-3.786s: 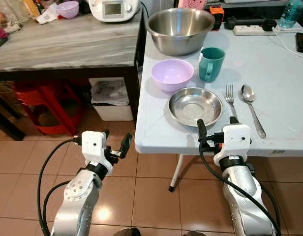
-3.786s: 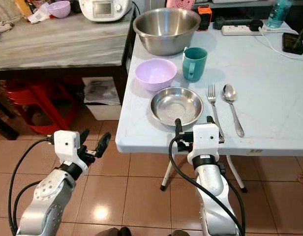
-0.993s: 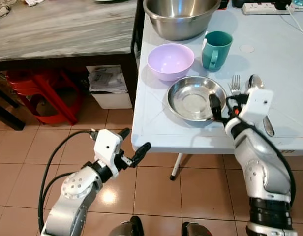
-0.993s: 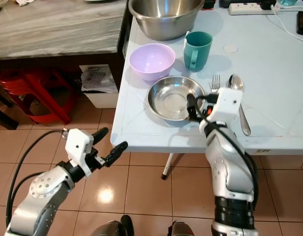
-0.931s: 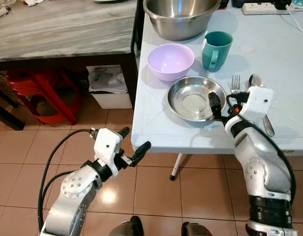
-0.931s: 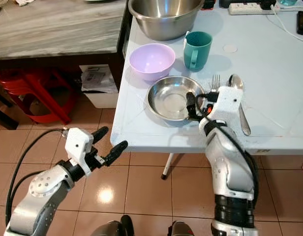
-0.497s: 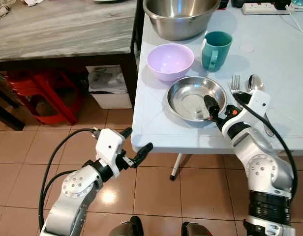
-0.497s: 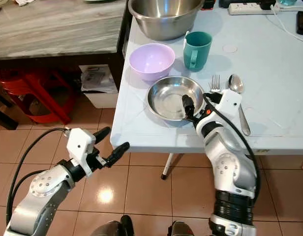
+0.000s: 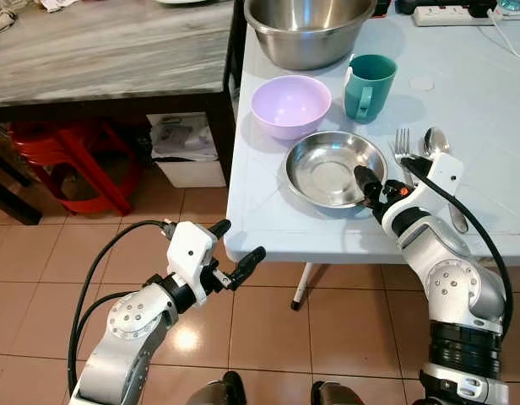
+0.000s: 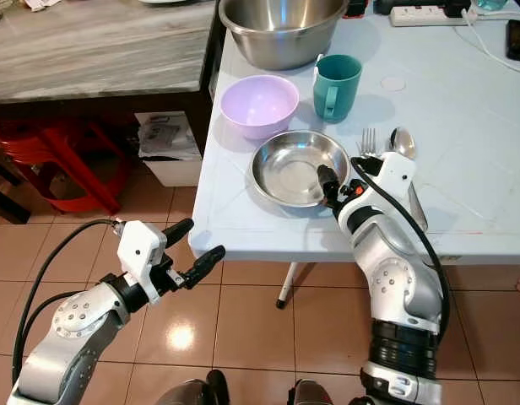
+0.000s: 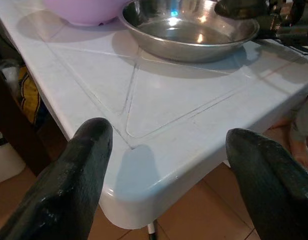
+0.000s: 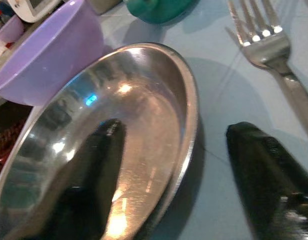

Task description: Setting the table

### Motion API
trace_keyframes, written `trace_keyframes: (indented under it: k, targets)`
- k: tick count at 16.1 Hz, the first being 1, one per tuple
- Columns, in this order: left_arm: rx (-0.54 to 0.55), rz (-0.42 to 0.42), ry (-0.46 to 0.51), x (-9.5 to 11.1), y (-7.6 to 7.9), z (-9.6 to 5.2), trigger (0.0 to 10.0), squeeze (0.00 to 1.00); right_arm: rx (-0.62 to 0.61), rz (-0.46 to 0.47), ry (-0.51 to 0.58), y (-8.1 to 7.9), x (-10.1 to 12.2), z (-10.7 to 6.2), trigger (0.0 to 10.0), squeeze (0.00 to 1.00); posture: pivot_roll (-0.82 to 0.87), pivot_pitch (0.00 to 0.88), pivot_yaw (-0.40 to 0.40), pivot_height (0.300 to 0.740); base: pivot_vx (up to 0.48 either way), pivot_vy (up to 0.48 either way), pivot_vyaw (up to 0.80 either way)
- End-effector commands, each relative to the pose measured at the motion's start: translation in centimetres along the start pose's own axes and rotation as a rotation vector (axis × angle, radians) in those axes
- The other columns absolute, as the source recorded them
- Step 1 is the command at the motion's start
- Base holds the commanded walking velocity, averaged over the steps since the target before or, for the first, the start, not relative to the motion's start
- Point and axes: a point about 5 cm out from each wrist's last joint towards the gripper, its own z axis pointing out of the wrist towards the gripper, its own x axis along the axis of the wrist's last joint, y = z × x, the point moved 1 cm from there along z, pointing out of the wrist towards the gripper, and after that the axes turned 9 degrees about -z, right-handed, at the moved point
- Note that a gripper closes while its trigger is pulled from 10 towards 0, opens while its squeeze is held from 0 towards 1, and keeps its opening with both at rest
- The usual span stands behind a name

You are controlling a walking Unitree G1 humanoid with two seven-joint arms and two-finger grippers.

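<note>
Straddling the steel plate's [image 9: 334,168] rim, right gripper [image 9: 374,187] has advanced.

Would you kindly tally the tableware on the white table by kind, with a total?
Bowls: 2, steel bowl and purple bowl
Plates: 1, steel plate
Mugs: 1, teal mug
Forks: 1, fork
Spoons: 1, spoon
Total: 6

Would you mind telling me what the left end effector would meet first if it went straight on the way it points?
Probably the white table's near corner, framed between the open left end effector's fingers; the steel plate lies beyond.
</note>
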Motion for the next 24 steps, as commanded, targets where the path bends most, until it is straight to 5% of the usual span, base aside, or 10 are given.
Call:
trace_keyframes:
  k: [1,6,10,18,24]
  targets:
    - [-0.037,0.007,0.005,0.4,0.4,-0.1,10.0,0.0,0.012,0.023,-0.101,-0.1,-1.8,0.2,0.0,0.0,-0.09,0.223,0.104,0.74,0.0,0.0,0.0]
    - [-0.043,0.014,0.0,0.4,-0.2,-0.3,10.0,0.0,0.02,0.011,-0.127,0.1,-1.6,0.8,0.0,0.0,-0.09,0.224,0.103,0.74,0.0,0.0,0.0]
    - [0.08,0.062,0.015,0.2,-1.7,0.0,10.0,0.0,0.03,0.009,-0.127,0.3,-1.3,1.3,0.0,0.0,-0.09,0.224,0.103,0.74,0.0,0.0,0.0]
    - [0.075,0.072,0.023,0.2,-1.4,0.4,10.0,0.0,0.037,0.01,-0.125,0.5,-0.5,1.9,0.0,0.0,-0.09,0.221,0.095,0.74,0.0,0.0,0.0]
    - [0.028,0.069,0.03,0.7,-1.2,0.4,10.0,0.0,0.056,0.056,-0.111,-0.8,-0.4,1.1,0.0,0.0,-0.09,0.209,0.094,0.74,0.0,0.0,0.0]
